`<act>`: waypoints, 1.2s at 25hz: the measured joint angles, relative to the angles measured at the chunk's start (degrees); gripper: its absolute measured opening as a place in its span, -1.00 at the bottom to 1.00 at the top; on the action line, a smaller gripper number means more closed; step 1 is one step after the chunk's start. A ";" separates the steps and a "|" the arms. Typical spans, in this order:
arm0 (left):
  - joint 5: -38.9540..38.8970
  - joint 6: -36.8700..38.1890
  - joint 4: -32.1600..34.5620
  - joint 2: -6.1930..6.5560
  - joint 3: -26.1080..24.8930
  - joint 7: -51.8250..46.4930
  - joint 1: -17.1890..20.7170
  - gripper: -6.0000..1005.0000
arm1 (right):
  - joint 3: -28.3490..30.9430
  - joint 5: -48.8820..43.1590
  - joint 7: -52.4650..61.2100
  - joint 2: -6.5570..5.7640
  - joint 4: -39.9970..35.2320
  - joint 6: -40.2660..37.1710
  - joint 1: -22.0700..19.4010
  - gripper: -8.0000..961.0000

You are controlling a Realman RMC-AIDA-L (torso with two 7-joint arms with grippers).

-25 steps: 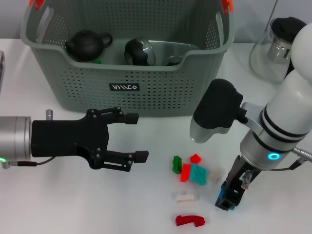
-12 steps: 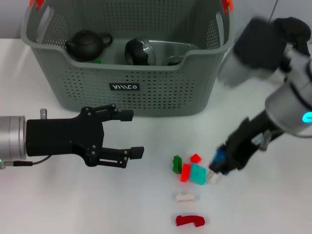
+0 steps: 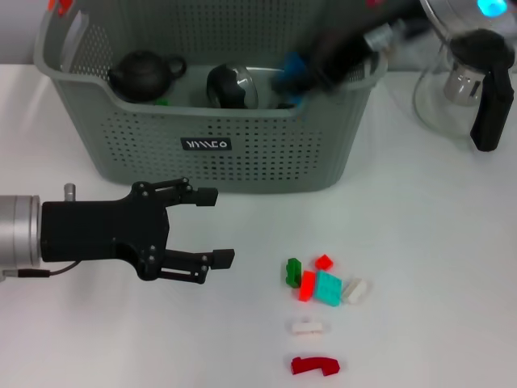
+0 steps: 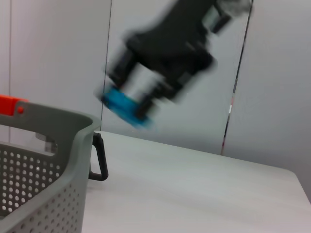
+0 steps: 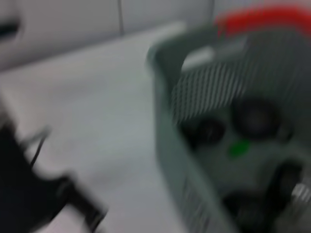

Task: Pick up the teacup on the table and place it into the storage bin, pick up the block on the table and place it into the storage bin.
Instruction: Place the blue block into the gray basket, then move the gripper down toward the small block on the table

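The right end effector [image 3: 303, 69] hangs over the right half of the storage bin [image 3: 210, 145], just above its front rim, and it appears to be clamped on a small blue block [image 3: 291, 66]; the left wrist view shows the same blue block [image 4: 125, 108] pinched at the tip of the fingers, above the bin's rim and clear of it. The bin stands at the far edge of the table [image 3: 436, 242], and inside it lie a dark teapot-shaped vessel [image 3: 145, 74] toward its left end and a black rounded object [image 3: 230, 85] near its middle; which of these is the teacup I cannot tell. The step in hand looks like the second one, carrying a block to the bin, and it seems nearly done: what the next move calls for is to let the fingers part while the block is over the open interior, not over the rim, so that it drops among the things already there. More blocks lie on the table toward its near edge: a cluster of green, red, teal and white blocks [image 3: 321, 283], a white piece [image 3: 308, 326] and a red curved piece [image 3: 315, 366] nearer still. The left end effector [image 3: 212, 228] hovers over the near left part of the table, its fingers spread wide and holding nothing. A glass pitcher [image 3: 456, 81] stands at the far right corner.
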 joint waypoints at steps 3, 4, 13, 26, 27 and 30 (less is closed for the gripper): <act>0.05 -0.01 0.03 0.23 -0.05 0.02 -0.27 0.84 | 0.70 -2.03 -0.65 -0.06 5.41 7.20 3.50 -0.08; 0.11 -0.05 0.03 0.26 -0.05 0.03 -0.31 0.84 | 0.82 -2.84 -0.69 -0.08 7.52 9.36 4.54 -0.08; 1.23 -0.26 0.05 0.30 -0.15 0.06 -0.37 0.84 | 1.11 -5.63 -2.19 -0.33 19.71 22.53 7.77 0.05; 1.35 -0.50 -0.01 0.34 -0.14 0.06 -0.67 0.84 | 1.17 -4.13 -2.39 -0.23 7.19 16.18 2.12 0.76; 1.35 -0.50 -0.01 0.37 -0.14 0.06 -0.68 0.84 | 1.02 -3.00 -1.67 -0.14 2.37 8.96 -0.17 0.79; 1.36 -0.54 -0.01 0.39 -0.14 0.06 -0.71 0.84 | 0.48 -1.16 -0.52 -0.04 -1.35 2.36 -2.88 0.89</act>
